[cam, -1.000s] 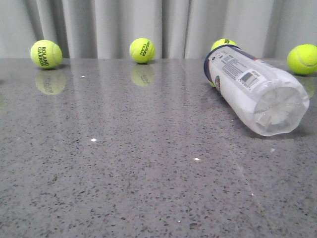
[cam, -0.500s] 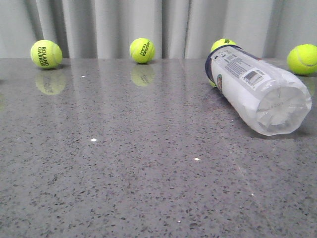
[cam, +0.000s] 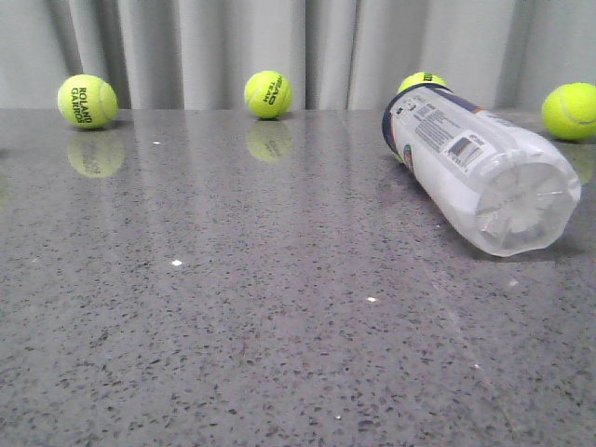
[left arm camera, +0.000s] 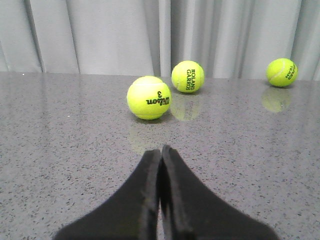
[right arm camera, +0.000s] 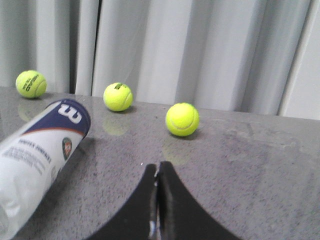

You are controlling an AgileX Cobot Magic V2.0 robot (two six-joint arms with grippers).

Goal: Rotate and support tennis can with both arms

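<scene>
1. On the table's (cam: 233, 326) right side we see the can (cam: 480, 177) lying flat, ridged base toward us.
2. Its barcode sits slightly lower than a moment ago, so the can is rocking on the table.
3. Our left gripper (left arm camera: 161, 155) and right gripper (right arm camera: 158, 170) are both clenched, empty, touching nothing.

low front view; wrist views skim tabletop (cam: 233, 326) toward curtain (left arm camera: 100, 35).
</scene>
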